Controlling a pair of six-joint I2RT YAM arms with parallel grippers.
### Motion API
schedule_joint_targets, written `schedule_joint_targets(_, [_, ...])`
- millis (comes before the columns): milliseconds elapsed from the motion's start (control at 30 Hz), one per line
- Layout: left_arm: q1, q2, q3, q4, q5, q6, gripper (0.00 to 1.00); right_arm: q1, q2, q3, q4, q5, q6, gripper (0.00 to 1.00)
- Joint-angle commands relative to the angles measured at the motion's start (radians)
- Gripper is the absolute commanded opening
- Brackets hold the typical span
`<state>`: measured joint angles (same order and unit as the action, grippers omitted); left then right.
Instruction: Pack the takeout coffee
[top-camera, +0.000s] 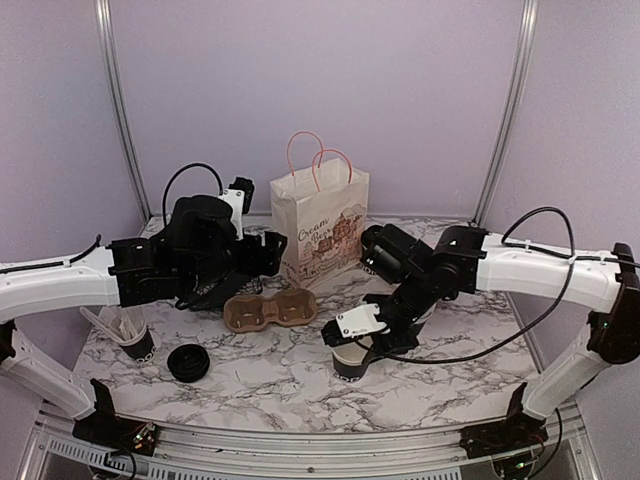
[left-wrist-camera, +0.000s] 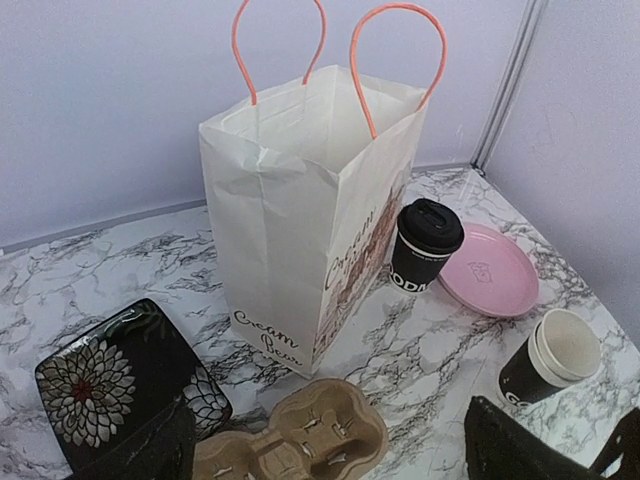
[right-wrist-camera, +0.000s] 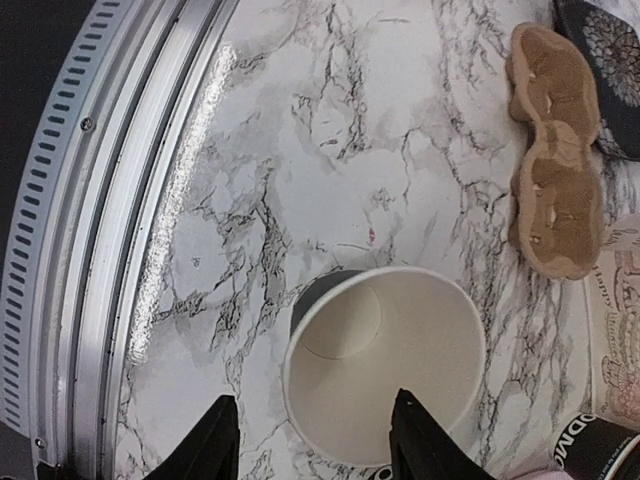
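STATE | right gripper (right-wrist-camera: 315, 400) jaws are set apart astride near wall of unlidded cup (right-wrist-camera: 400, 330) | cup is stood upright directly below | left gripper (left-wrist-camera: 325, 430) is spread, empty, farther off

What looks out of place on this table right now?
One takeout cup stands open and empty beneath the right tool, while a loose black lid lies apart from it, beside the cup of straws. Another cup is lidded. Nothing looks spilled or tipped.
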<state>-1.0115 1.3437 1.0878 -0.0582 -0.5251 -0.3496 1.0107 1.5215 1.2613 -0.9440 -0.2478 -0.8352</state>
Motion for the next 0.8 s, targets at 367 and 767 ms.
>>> schedule_joint_targets(367, [0.002,0.003,0.015,-0.042,0.222,0.086,0.87,-0.416,-0.199,-0.035,-0.089,-0.001,0.085,0.54])
schedule_joint_targets(767, [0.001,0.113,0.062,-0.041,0.302,0.050,0.82,-0.474,-0.102,-0.073,-0.087,0.021,0.059,0.46])
